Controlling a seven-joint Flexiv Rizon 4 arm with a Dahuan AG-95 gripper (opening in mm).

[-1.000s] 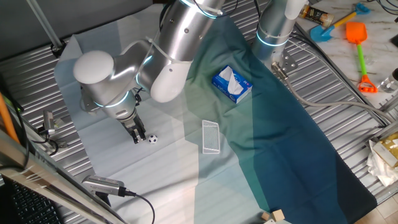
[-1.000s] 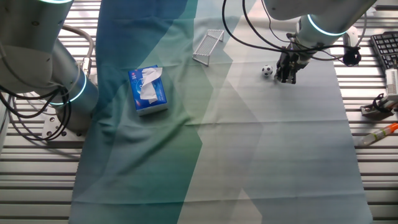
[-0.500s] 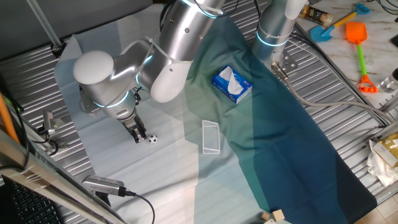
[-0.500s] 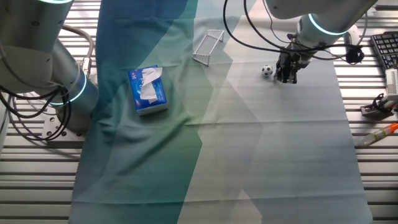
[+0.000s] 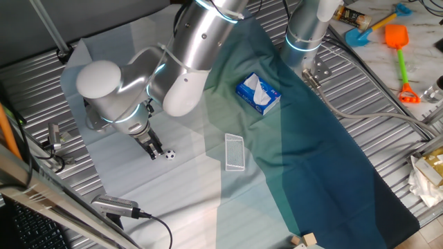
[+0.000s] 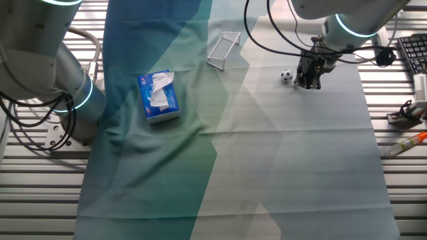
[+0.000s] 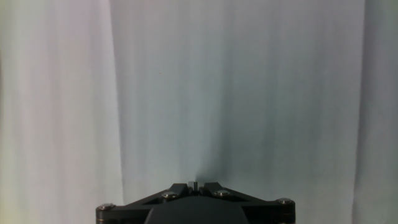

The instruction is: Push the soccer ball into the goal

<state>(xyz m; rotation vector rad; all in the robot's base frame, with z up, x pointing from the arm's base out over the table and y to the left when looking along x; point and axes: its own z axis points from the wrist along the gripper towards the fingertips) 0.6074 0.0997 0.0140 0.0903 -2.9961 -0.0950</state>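
Observation:
The soccer ball (image 5: 169, 155) is a tiny white ball with black patches lying on the pale cloth; it also shows in the other fixed view (image 6: 286, 76). My gripper (image 5: 154, 153) stands tip-down just to the ball's left, shut and empty, close beside or touching it; in the other fixed view the gripper (image 6: 308, 81) is just right of the ball. The goal (image 5: 235, 151) is a small white mesh frame lying right of the ball, also visible in the other fixed view (image 6: 223, 50). In the hand view the gripper (image 7: 194, 185) shows closed jaws over bare cloth; the ball is out of view there.
A blue-and-white tissue box (image 5: 258, 94) sits on the dark cloth beyond the goal, also in the other fixed view (image 6: 159, 97). A second arm's base (image 5: 304, 34) stands at the back. Toys (image 5: 398, 52) lie off the table at the right.
The arm's upper links have shifted slightly left; the gripper tip and the ball stay about where they were.

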